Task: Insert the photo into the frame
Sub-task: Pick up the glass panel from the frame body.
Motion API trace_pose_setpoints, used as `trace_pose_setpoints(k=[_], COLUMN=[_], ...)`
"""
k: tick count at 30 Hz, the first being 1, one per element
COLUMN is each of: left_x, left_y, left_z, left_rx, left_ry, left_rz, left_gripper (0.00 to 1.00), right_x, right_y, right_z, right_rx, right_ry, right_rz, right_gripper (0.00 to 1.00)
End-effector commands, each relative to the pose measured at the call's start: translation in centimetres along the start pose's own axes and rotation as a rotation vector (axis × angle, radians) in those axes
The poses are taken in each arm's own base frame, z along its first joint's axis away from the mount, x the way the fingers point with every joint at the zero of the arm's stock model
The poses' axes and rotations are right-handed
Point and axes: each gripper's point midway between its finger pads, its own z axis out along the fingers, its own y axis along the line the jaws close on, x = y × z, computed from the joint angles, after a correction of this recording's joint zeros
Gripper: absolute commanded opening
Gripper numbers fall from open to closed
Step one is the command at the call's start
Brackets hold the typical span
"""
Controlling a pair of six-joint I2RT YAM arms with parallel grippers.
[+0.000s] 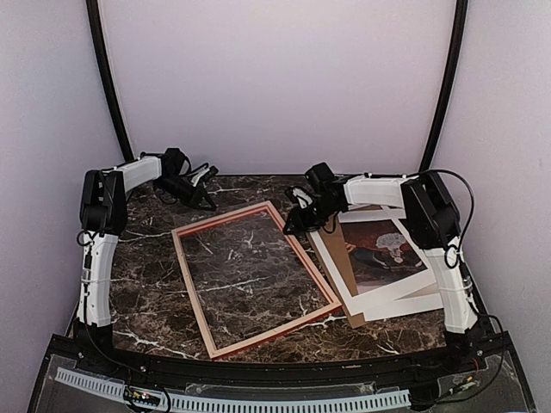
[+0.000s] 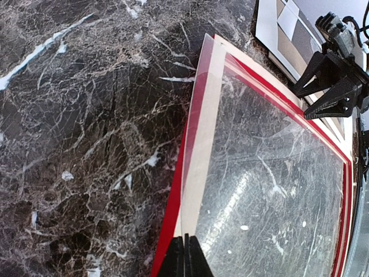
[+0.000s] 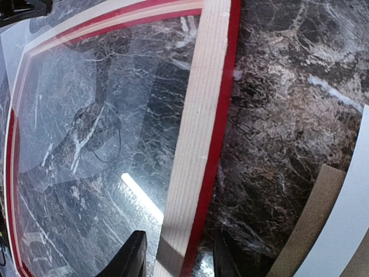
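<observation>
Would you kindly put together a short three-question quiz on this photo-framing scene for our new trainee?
1. True or false: the photo already lies inside the frame.
2. Which gripper straddles a frame rail with its fingers apart? A: left. B: right.
3. Short answer: on which arm's side of the table does the photo lie?

Key:
1. False; it lies outside the frame.
2. B, the right gripper.
3. The right arm's side.

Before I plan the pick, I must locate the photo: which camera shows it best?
Top external: the photo lies face up, right of the frame, image visible. The right wrist catches only a white strip, perhaps its margin; the left wrist, pale sheet corners.
</observation>
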Motion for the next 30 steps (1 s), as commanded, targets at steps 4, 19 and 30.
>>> trace_pose_setpoints(k=[4,19,30], left_x=[-1.0,-3.9,-5.5], left_y=[-1.4,-5.4,-9.5], left_z=[-2.0,-5.4,-7.2], left_rx=[0.025,0.078,0.11], left_ry=[-0.021,-0.115,-0.144], left_rz=[0.04,0.111,0.175], left_gripper=[0.0,0.0,0.0], right_x=[-3.6,-9.0,-9.8], right_y=[0.2,2.0,2.6], right_z=[-2.8,-4.8,-5.6], right_rx=[-0.113,-0.159,-0.16], right_ry=[-0.107,-0.234,-0.27], right_rz=[0.031,-0.07,-0.23], right_gripper=[0.46,0.61,0.71])
